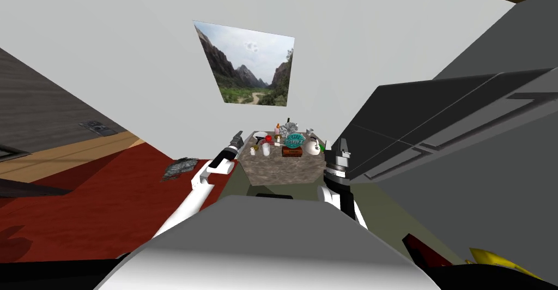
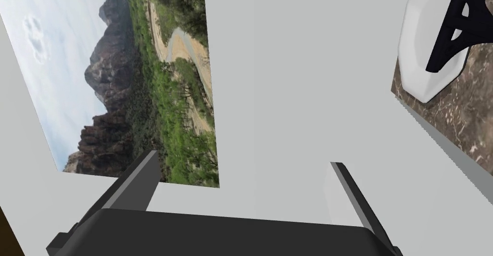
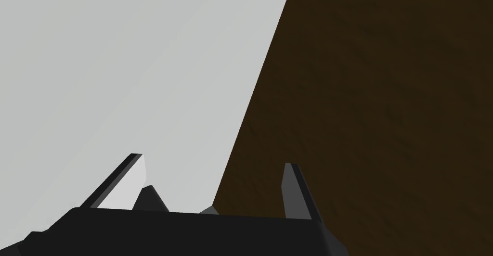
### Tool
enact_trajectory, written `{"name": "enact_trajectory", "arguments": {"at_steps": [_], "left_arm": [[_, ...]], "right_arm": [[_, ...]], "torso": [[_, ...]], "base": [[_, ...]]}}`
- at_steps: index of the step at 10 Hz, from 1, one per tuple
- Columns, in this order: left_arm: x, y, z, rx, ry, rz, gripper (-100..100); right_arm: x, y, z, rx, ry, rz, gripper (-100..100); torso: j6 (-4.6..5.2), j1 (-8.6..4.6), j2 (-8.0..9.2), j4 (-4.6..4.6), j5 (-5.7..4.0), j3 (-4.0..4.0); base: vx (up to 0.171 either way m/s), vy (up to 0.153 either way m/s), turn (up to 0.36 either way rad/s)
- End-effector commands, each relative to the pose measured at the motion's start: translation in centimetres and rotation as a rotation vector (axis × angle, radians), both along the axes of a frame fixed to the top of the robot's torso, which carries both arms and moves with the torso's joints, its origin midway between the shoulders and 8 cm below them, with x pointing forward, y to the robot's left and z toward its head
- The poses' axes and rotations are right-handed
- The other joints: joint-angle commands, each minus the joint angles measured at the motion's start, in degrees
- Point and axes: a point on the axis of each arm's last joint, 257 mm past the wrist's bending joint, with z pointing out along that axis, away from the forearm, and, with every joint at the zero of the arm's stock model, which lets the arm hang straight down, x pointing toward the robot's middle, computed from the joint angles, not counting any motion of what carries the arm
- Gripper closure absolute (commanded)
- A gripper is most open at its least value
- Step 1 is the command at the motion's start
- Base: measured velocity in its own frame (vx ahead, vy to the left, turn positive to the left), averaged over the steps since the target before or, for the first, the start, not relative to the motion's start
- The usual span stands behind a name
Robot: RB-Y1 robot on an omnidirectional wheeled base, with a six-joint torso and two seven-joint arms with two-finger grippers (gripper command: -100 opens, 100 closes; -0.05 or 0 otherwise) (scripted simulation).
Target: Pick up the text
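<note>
Left fingers [image 2: 137, 183]: spread apart, empty, off the left edge of the worktop [image 1: 278, 173], near its far corner.
Right fingers [image 3: 126, 182]: spread apart, empty, beside the worktop's right edge.
White dish [image 2: 423, 51]: on the worktop's left edge, with a black frame-like thing [image 2: 455, 29] on it.
Text [image 1: 292, 152]: a brown book lying toward the near edge, midway between left and right edges, under a teal round thing [image 1: 295, 139].
</note>
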Motion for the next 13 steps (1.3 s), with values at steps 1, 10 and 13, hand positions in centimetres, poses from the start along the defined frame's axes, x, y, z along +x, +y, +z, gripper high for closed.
{"name": "enact_trajectory", "arguments": {"at_steps": [1,10,13], "left_arm": [[1.0,0.7,-1.3,-0.005,0.045,0.013,-100],[6.3,7.5,-5.6,-0.059,0.295,0.130,-100],[7.0,9.4,-7.3,-0.083,0.375,0.173,-100]], "right_arm": [[0.0,0.0,0.0,0.000,0.000,0.000,0],[0.0,0.0,0.0,0.000,0.000,0.000,0],[0.0,0.0,0.0,0.000,0.000,0.000,0]], "torso": [[0.00,0.00,0.00,0.00,0.00,0.00],[-0.05,0.04,-0.07,-0.02,0.02,-0.04],[-0.06,0.02,-0.10,-0.02,0.01,-0.06]], "base": [[-0.028,0.009,-0.065],[-0.027,0.015,-0.108],[-0.013,0.016,-0.084]]}}
